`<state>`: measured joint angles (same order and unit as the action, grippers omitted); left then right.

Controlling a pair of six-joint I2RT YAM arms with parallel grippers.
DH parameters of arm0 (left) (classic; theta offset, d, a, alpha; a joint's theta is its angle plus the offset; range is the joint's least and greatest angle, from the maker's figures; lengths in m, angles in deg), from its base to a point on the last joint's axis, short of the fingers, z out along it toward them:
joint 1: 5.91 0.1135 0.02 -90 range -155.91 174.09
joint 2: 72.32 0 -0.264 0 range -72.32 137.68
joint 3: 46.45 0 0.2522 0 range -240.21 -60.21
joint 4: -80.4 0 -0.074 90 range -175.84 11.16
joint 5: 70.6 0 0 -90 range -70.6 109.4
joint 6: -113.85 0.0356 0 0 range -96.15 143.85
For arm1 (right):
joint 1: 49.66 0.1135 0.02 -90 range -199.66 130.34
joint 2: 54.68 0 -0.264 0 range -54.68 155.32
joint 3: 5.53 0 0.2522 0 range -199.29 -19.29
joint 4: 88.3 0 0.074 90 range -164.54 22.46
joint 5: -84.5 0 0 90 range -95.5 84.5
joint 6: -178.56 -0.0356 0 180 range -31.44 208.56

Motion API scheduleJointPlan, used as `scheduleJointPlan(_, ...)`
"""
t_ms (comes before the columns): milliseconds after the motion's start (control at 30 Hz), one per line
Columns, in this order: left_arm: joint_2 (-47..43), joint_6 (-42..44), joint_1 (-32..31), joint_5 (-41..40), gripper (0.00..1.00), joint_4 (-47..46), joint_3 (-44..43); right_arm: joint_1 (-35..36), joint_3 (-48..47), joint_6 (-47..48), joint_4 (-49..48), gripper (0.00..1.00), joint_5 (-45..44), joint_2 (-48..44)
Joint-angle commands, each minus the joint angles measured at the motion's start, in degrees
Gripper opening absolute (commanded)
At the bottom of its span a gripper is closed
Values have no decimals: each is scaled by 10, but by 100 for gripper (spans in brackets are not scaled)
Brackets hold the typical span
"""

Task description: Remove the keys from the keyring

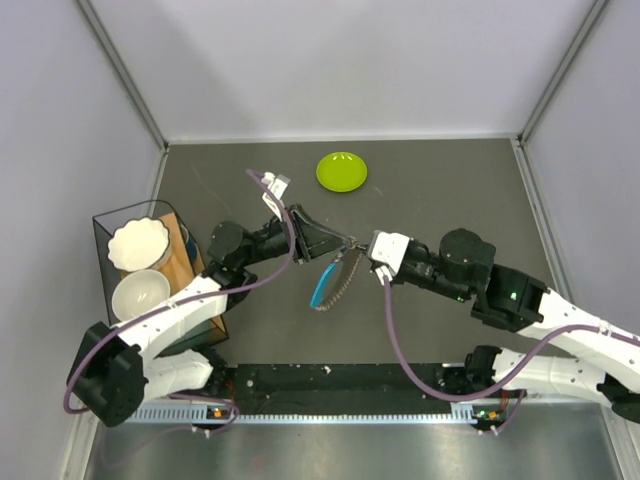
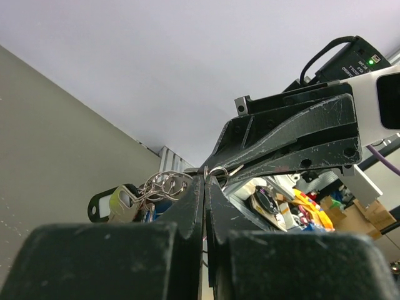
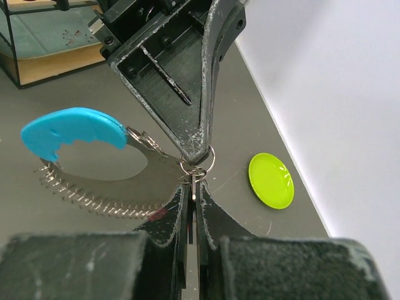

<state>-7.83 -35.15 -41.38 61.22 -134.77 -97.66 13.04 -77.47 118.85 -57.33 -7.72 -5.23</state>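
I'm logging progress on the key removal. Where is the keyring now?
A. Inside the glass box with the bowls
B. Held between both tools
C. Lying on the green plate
B: the left tool and right tool both pinch the small rings of the keyring, which hangs between them, away from the green plate.

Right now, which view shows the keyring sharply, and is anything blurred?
Top view: even light, sharp, but the keyring is tiny. Left wrist: left hand blurs near the lens, keys in focus. Right wrist: right hand soft up close, keyring and green plate crisp.
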Motion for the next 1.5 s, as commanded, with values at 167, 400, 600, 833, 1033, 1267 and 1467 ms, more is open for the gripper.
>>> scheduleJointPlan(167, 29, -1, 3, 90, 0, -8, -32, -25, -21, 4, -81, 0, -16, -34)
scheduleJointPlan(400, 28, 38, 5, 105, 0, 41, -34, -39, -19, 3, -81, 0, -24, -41)
scheduleJointPlan(600, 29, 41, 7, 122, 0, 45, -39, -47, -16, 4, -82, 0, -25, -41)
scheduleJointPlan(833, 31, 31, 9, 156, 0, 51, -51, -48, -8, 15, -82, 0, -31, -48)
scheduleJointPlan(1033, 41, 25, 13, 190, 0, 75, -67, -48, -4, 25, -82, 0, -37, -57)
scheduleJointPlan(1267, 39, 73, 13, 193, 0, 158, -86, -48, -12, 25, -84, 0, -37, -58)
scheduleJointPlan(1467, 34, 99, 13, 185, 0, 174, -90, -48, -29, -13, -83, 0, -18, -50)
